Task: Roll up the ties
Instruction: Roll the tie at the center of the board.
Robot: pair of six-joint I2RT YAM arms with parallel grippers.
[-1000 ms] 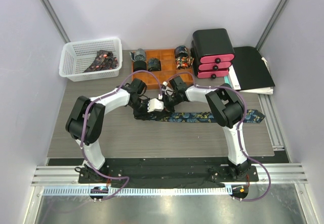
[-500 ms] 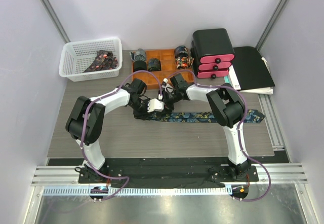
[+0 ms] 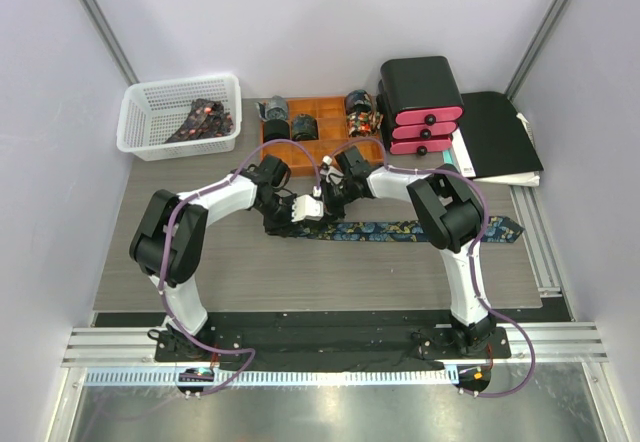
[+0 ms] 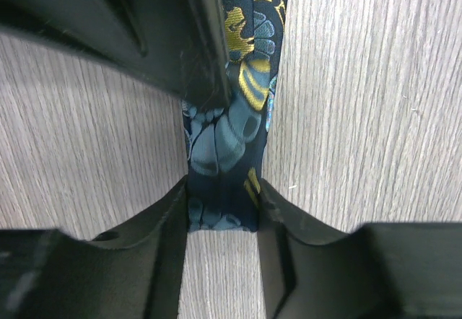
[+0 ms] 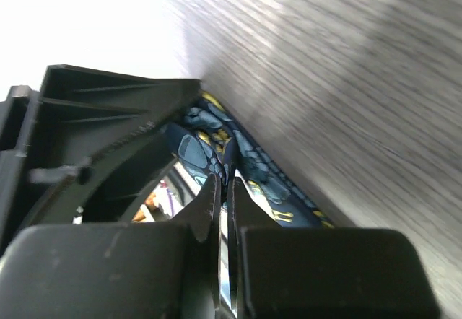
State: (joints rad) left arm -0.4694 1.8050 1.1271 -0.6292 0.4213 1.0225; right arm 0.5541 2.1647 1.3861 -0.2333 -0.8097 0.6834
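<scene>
Centre of frame: one tie point(image 3: 420, 230) is laid flat, and rolling is judged barely started at its left end. That end lies between the open fingers of the left gripper point(image 4: 222, 214). The right gripper point(image 5: 224, 189) is closed at the fabric; a pinch cannot be confirmed. Upper centre: finished rolls point(image 3: 360, 107) are parked in the orange tray point(image 3: 320, 148). Upper left: unrolled ties point(image 3: 205, 120) are piled in the basket point(image 3: 140, 127).

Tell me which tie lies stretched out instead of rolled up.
The blue-and-gold tie across the table; rolled ties sit in the orange tray, loose ones heaped in the white basket.
</scene>
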